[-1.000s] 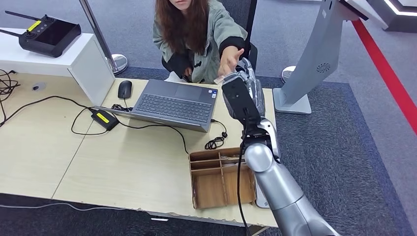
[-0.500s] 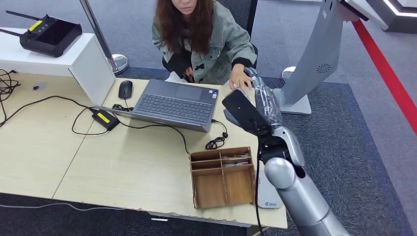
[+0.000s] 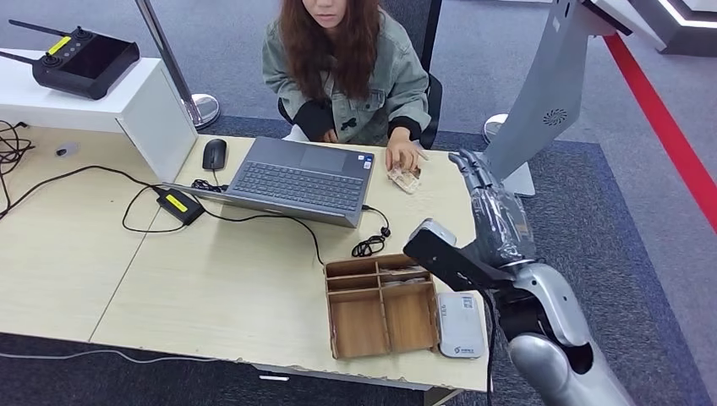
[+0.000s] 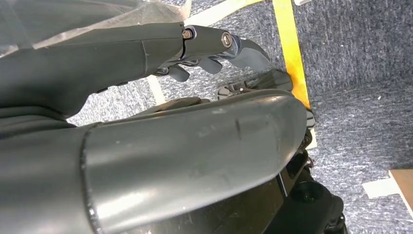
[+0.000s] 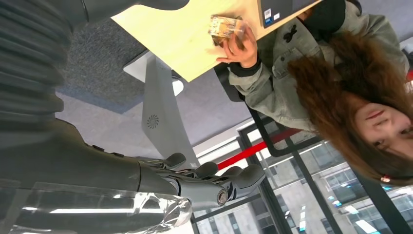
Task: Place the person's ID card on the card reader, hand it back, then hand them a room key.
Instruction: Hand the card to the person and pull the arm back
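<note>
The person's hand rests on the far edge of the desk and holds a small pale card, seen also as the card in the right wrist view. I cannot tell whether it is the ID card or a room key. My right hand is raised over the desk's right end, fingers stretched out with nothing in them, well short of the card. The white card reader lies by the desk's front right corner. My left hand hangs above the carpet, fingers loosely apart, holding nothing.
A wooden compartment tray stands just left of the reader. An open laptop, a mouse and cables lie further back. A grey kiosk stand rises beyond the desk's right end.
My right arm has drawn back from the person, toward me and to the right, its hand now empty. The person has lowered their hand to the desk with the card in it.
</note>
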Robot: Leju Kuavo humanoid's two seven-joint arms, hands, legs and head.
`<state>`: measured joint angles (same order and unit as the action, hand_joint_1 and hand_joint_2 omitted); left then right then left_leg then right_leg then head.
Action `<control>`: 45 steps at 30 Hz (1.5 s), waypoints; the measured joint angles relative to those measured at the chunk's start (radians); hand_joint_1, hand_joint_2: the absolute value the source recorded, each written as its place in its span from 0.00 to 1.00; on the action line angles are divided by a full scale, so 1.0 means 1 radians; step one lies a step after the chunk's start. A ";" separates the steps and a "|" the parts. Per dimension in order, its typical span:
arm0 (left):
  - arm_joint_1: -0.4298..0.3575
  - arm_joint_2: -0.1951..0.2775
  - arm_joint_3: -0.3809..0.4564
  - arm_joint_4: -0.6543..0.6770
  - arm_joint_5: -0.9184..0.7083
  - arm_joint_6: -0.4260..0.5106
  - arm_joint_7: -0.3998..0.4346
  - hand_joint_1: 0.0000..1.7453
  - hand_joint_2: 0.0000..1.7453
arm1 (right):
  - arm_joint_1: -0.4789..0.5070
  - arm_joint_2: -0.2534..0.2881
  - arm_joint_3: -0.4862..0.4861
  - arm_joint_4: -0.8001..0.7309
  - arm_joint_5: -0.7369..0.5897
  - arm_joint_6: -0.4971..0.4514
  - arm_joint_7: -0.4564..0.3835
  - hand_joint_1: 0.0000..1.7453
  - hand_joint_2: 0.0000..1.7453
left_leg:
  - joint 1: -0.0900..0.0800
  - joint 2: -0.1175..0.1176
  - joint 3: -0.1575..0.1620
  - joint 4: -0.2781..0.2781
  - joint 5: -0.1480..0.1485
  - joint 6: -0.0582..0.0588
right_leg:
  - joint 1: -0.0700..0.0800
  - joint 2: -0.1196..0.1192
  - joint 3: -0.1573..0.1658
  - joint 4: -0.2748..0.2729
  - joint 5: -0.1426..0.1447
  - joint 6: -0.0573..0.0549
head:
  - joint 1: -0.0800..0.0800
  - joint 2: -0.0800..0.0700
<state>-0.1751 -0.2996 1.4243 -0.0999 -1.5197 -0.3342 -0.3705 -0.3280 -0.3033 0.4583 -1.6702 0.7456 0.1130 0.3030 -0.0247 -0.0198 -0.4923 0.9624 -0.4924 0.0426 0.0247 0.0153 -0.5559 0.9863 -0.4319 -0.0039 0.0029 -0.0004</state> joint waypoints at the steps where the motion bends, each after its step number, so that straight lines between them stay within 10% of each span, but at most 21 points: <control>1: 0.000 0.000 0.000 0.000 0.000 0.000 0.000 0.00 0.00 | 0.008 -0.003 0.001 -0.003 0.002 0.000 -0.005 0.10 1.00 | 0.000 0.000 0.000 0.000 0.000 0.000 | 0.000 0.000 0.000 0.000 0.000 0.000 | 0.000 0.000; 9: -0.001 0.000 0.003 0.000 -0.003 -0.001 0.003 0.00 0.00 | 0.054 -0.008 0.019 0.003 0.011 -0.019 -0.052 0.36 1.00 | 0.000 0.000 0.000 0.000 0.000 0.000 | 0.000 0.000 0.000 0.000 0.000 0.000 | 0.000 0.000; 31: -0.004 0.000 0.026 0.000 -0.005 -0.004 0.004 0.00 0.00 | 0.113 0.033 0.043 0.150 -0.019 -0.107 -0.122 0.31 1.00 | 0.000 0.000 0.000 0.000 0.000 0.000 | 0.000 0.000 0.000 0.000 0.000 0.000 | 0.000 0.000; 45: -0.005 0.001 0.026 0.000 -0.005 -0.008 0.009 0.00 0.00 | 0.120 0.058 0.042 0.244 -0.033 -0.142 -0.150 0.48 1.00 | 0.000 0.000 0.000 0.000 0.000 0.000 | 0.000 0.000 0.000 0.000 0.000 0.000 | 0.000 0.000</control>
<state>-0.1799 -0.2991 1.4504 -0.0999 -1.5244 -0.3426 -0.3611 -0.2075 -0.2451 0.5005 -1.4259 0.7126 -0.0285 0.1528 -0.0243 -0.0199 -0.4926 0.9622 -0.4924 0.0425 0.0249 0.0152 -0.5560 0.9867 -0.4320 -0.0040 0.0029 -0.0004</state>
